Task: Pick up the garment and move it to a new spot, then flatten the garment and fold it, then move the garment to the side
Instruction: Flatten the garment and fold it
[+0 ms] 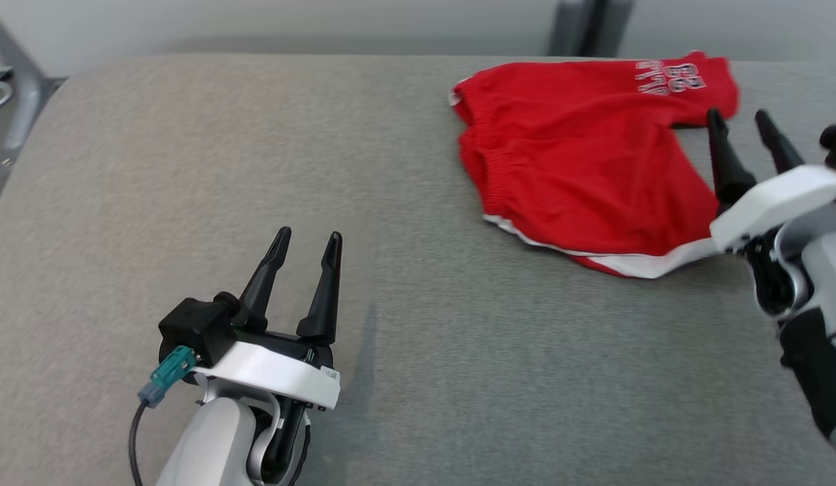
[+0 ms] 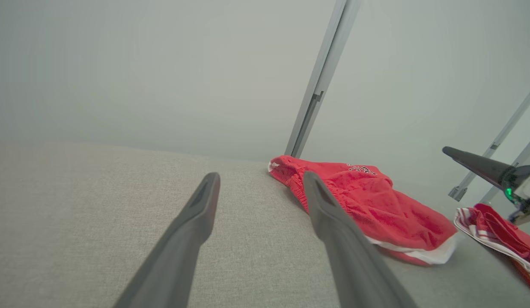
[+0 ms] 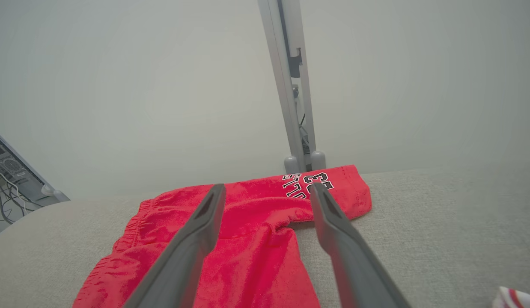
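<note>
The garment (image 1: 580,155) is a pair of red shorts with white trim and a printed "23" on one leg. It lies partly spread at the far right of the grey padded table (image 1: 188,169). My right gripper (image 1: 739,118) stands open at the shorts' right edge, beside the gap between the two legs, with nothing between its fingers. In the right wrist view the right gripper (image 3: 267,187) points over the garment (image 3: 248,222). My left gripper (image 1: 309,236) is open at the lower left, well apart from the shorts. The left wrist view shows the left gripper (image 2: 260,175) empty and the garment (image 2: 376,205) ahead to the right.
A red and white striped cloth (image 2: 500,226) lies to the right of the shorts, and the striped cloth (image 3: 517,297) also shows in a corner of the right wrist view. A grey metal post (image 3: 290,85) stands behind the table. The table's left corner (image 1: 73,81) is rounded.
</note>
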Motion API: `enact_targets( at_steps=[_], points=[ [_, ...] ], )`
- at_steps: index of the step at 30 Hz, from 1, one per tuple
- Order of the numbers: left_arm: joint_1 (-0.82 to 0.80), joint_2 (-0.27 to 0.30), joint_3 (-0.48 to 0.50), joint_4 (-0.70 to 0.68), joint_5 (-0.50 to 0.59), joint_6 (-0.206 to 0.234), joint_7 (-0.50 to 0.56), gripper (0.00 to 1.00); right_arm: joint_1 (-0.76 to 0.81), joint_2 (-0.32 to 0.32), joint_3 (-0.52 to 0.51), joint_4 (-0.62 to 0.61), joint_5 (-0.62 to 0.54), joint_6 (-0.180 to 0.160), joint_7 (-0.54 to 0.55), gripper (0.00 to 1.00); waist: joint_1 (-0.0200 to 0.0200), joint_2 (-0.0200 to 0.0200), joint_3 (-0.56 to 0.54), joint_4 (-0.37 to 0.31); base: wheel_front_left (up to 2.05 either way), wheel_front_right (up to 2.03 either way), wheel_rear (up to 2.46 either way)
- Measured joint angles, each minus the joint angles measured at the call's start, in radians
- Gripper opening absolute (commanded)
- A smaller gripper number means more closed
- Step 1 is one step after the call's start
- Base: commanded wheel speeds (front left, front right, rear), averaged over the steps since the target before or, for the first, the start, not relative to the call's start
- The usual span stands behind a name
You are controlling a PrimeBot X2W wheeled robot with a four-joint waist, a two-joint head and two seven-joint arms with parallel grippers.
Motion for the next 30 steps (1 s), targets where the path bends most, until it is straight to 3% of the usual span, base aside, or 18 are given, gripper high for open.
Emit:
enact_targets(
  at_steps=[8,17,30],
  points=[
    [0.001,0.000,0.012,0.040,-0.005,-0.002,0.000,1.00,0.183,-0.012,-0.093,-0.158,0.004,0.000,-0.014,1.00,0.0000,0.0000,-0.027,-0.126,0.00,0.00,0.00],
    [-0.061,0.000,0.010,0.178,-0.025,0.018,0.000,1.00,0.351,0.100,-0.240,-0.321,-0.125,0.000,-0.017,1.00,0.0000,0.0000,-0.012,-0.253,0.00,0.00,0.00],
    [-0.259,0.005,-0.037,0.454,0.000,0.031,0.006,1.00,0.404,0.193,-0.355,-0.455,-0.294,0.000,0.035,1.00,0.0000,0.0000,0.059,-0.371,0.00,0.00,0.00]
  ],
)
